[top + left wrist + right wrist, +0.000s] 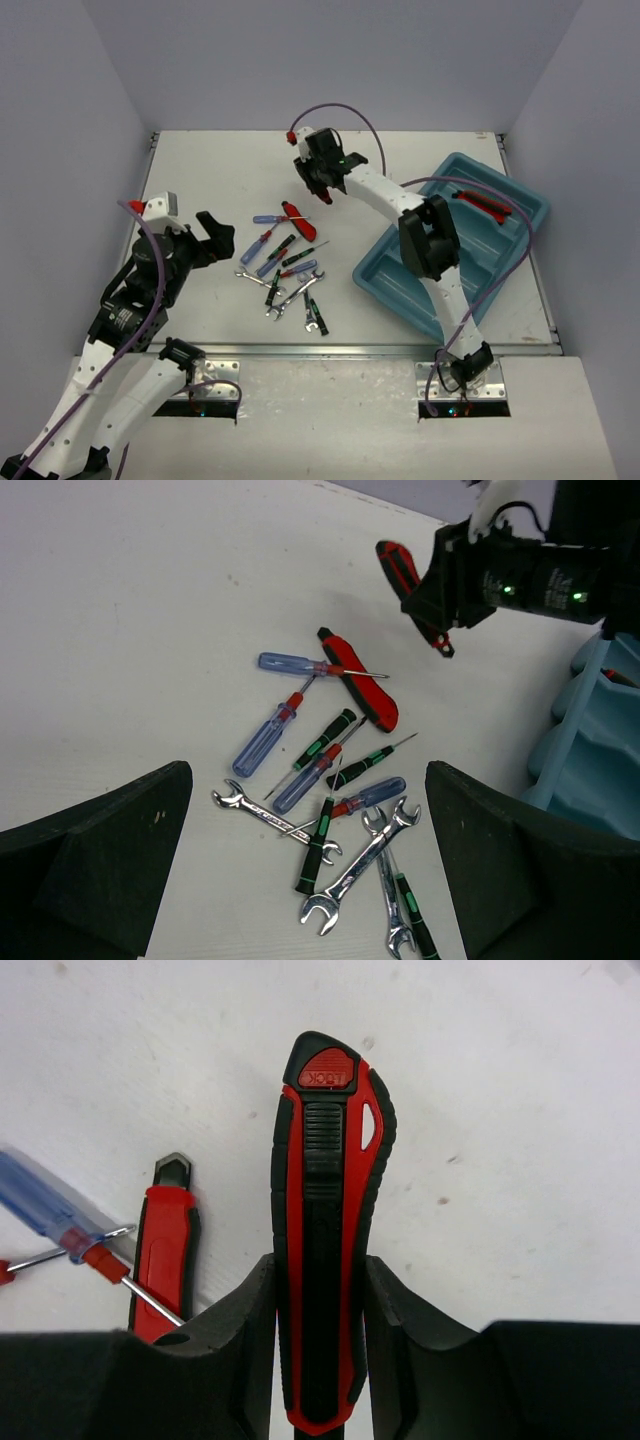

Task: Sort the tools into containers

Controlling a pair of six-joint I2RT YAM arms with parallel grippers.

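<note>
Overhead view of a white table (200, 160) with two robot arms and a blue divided tray (385, 268) on the right. The sorting has barely begun. Two red-handled tools lie in a far compartment of the tray; the other compartments that show look bare, though the right arm hides part of the tray.

The right gripper (310, 183) reaches over the middle of the table, well apart from the tray. Its jaws are clamped on a red and black utility knife (325, 1210).

The left gripper (220, 237) hovers beside the pile with its jaws spread wide and nothing between them.

Most of the work remains. Near the table's centre lie roughly a dozen loose tools, some overlapping:
- another red-handled tool (362, 685)
- blue-handled screwdrivers (262, 742)
- thin black-and-green screwdrivers (325, 740)
- silver wrenches (355, 870)
</note>
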